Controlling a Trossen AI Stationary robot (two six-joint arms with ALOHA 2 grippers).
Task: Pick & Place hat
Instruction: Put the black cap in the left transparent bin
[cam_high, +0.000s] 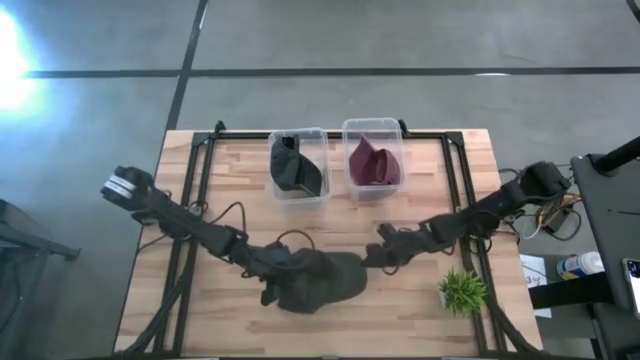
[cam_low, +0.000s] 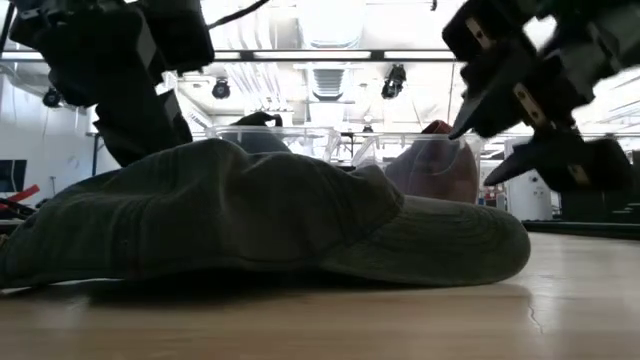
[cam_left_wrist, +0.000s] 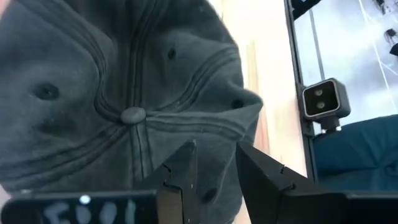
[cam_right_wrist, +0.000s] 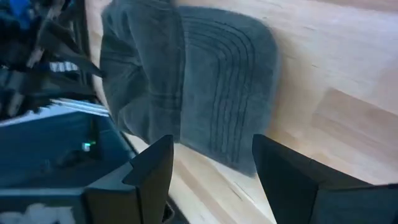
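A dark grey cap lies crown up on the wooden table near its near edge, its brim pointing toward the table's right. My left gripper is at the crown's left side. In the left wrist view it is mostly shut, with its fingertips just beside the top button. My right gripper is open and hovers just right of the brim. It is raised above the brim in the low view. My left gripper comes at the cap's crown slanting from the table's left. Its fingertips stand over the cloth near the button, and I cannot tell whether they touch it. The cap lies flat on the table.
Two clear bins stand at the table's far side: the left one holds a dark hat, the right one a maroon hat. A small green plant stands near the right near corner. Bare wood lies between the cap and the bins.
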